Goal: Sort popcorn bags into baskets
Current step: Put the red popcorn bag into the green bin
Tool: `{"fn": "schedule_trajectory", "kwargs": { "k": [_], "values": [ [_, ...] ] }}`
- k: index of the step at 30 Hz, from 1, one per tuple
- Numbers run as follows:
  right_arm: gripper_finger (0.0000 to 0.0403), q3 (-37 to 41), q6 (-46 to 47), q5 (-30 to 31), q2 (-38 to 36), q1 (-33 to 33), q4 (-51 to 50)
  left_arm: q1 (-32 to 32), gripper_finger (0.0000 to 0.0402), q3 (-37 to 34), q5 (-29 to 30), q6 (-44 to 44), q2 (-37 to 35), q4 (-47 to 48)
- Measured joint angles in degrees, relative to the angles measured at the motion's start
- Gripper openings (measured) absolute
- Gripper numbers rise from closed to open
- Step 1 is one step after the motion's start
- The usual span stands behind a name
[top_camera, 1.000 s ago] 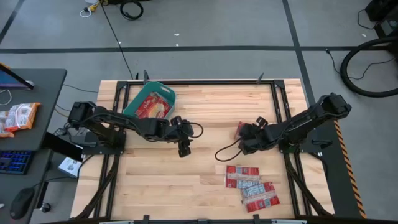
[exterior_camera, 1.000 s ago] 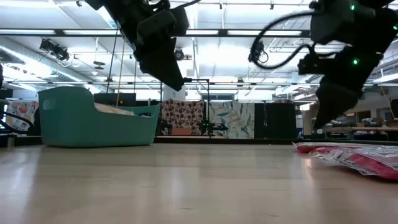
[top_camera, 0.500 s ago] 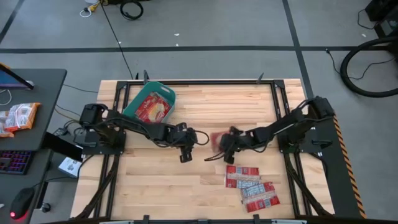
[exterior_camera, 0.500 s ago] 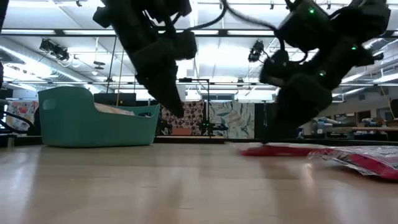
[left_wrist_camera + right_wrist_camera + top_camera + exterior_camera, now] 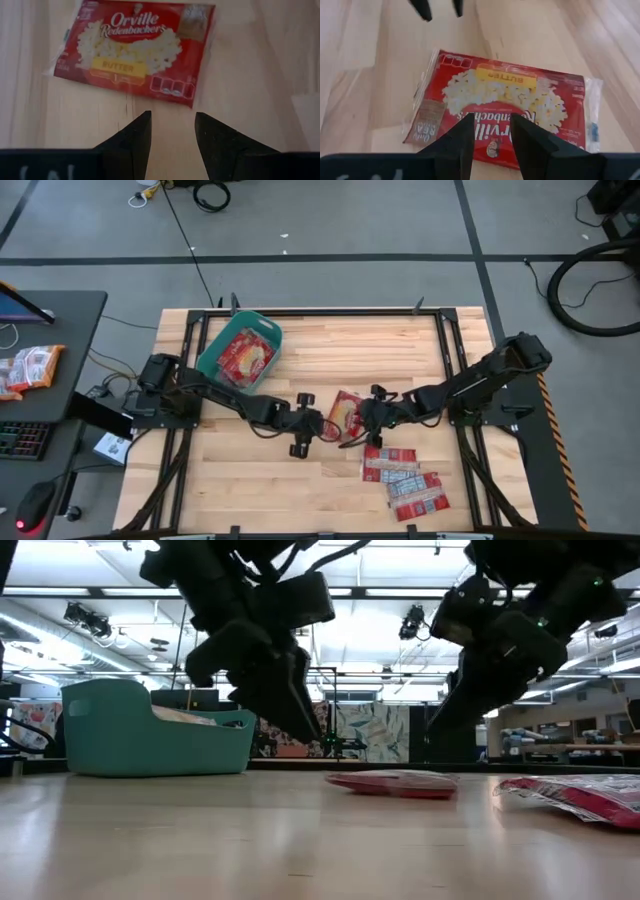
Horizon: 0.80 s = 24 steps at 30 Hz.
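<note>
Pale plank-wood table (image 5: 330, 350), grain running crosswise.

One flat, glossy red Orville Redenbacher's butter popcorn bag (image 5: 346, 412) lay alone near table centre, between the two end effectors. Crinkled clear seam at one end, seen in both wrist views (image 5: 502, 102). Left wrist view (image 5: 137, 50) gave the lettering and the popcorn picture. Low view (image 5: 392, 783) showed it lying flat on the wood.

Left end effector (image 5: 322, 426) sat at the bag's 9 o'clock, just beside it. Fingers (image 5: 135, 137) parted, gripping nothing, tips short of the bag's edge.

Right end effector (image 5: 362, 416) sat at the bag's 3 o'clock. Fingers (image 5: 462, 140) parted with the bag showing beyond them; touching or not, could not tell.

Cluster of more popcorn bags (image 5: 405, 477) at the table's 5 o'clock, overlapping, white label panels up.

Teal plastic basket (image 5: 215, 345), rounded corners, at 10 o'clock, held red bags (image 5: 246, 355). Low view showed its smooth wall (image 5: 150, 735).
</note>
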<state>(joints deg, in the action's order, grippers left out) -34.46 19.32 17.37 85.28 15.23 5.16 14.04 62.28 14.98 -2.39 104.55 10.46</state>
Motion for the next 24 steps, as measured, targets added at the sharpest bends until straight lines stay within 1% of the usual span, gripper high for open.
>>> {"fn": "schedule_trajectory", "kwargs": {
  "k": [2,4,6,7,10,11,14,16,18,20,21,22,24],
  "values": [
    [0.0130,-0.1,2.6,1.5,-0.8,0.6,-3.4,1.0,0.0156,1.1,1.4,-1.3,0.7,1.9],
    [0.0130,0.2,5.1,2.2,-1.3,0.8,-7.4,1.8,0.0156,2.4,2.5,-4.3,2.4,0.6],
    [0.0130,0.5,6.6,2.4,-1.0,0.8,-8.3,2.7,0.0156,2.4,4.7,-9.3,3.2,2.0],
    [0.0130,0.9,7.1,2.4,-1.0,0.8,-8.8,3.0,0.0156,2.8,5.5,-12.3,4.3,-0.1],
    [0.0130,1.0,7.4,2.5,0.0,0.8,-8.2,4.1,0.0156,2.5,9.0,-20.7,5.7,-0.2],
    [0.0130,1.0,7.2,2.5,0.0,0.8,-8.5,4.3,0.0156,2.7,9.3,-23.3,6.4,-2.3],
    [0.0130,1.0,6.2,2.5,1.0,0.6,-5.6,5.1,0.0156,2.3,10.4,-29.2,7.0,-2.1],
    [0.0130,1.1,5.6,2.6,1.4,0.2,-4.6,5.3,0.0156,2.3,10.5,-31.2,8.0,-4.5],
    [0.0130,1.0,5.2,2.5,2.1,-0.2,-3.1,5.3,0.0156,2.1,11.3,-32.5,8.2,-3.2],
    [0.0130,1.0,5.2,2.4,3.0,-0.6,-1.5,5.2,0.0156,2.3,11.1,-32.8,9.1,-5.4],
    [0.0130,1.0,5.1,2.1,3.7,-0.9,-0.6,5.1,0.0155,2.2,11.4,-32.8,9.2,-4.5],
    [0.0130,1.0,5.1,1.8,3.9,-1.0,-1.0,5.1,0.0155,2.1,11.5,-32.8,9.2,-4.7],
    [0.0130,1.0,5.1,0.3,5.5,-1.4,1.3,5.0,0.0155,2.2,11.8,-32.8,9.8,-5.8]
  ]
}}
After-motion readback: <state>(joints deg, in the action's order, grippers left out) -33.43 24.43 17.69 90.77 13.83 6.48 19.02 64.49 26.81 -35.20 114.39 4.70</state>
